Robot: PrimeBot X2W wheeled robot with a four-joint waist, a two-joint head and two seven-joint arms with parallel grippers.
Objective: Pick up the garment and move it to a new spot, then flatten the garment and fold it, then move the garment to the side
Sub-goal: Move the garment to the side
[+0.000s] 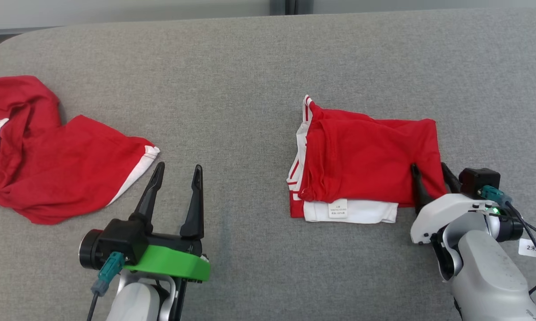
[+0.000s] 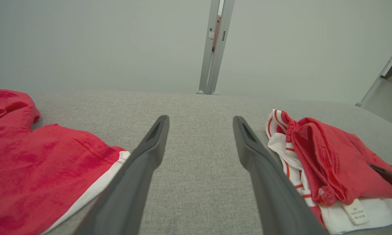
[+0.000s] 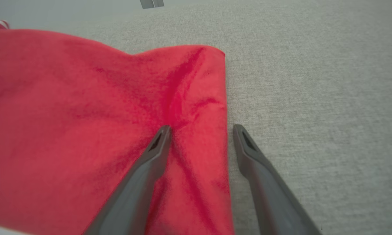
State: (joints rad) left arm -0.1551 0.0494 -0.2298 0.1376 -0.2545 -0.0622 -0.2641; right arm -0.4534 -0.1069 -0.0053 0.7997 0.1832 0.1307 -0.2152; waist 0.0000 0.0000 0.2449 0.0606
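The folded red jersey garment with white striped trim lies flat on the grey woven upholstered surface. A white layer and a small white printed label peek out along its near edge. The right gripper sits at the garment's near right corner with its two dark fingers spread apart, straddling the right-hand folded edge. One tip rests on the red cloth, where creases fan out from it, and the other is on the grey surface just beside the edge. Nothing is pinched between them. The left gripper is well to the garment's left, its fingers spread wide over bare upholstery and holding nothing. Farther left of the garment lies a crumpled red cloth with a white hem. The fold looks done, so the step in hand is probably moving the garment aside. The fabric appears thin, light and limp, and it should grip well enough on the textured surface to drag rather than slide freely. The stacked layers will likely shear apart if only the top one is caught. A sound hold would close across the whole thickness at that right folded edge, where the layers are joined, rather than on the loose open edges at the left.
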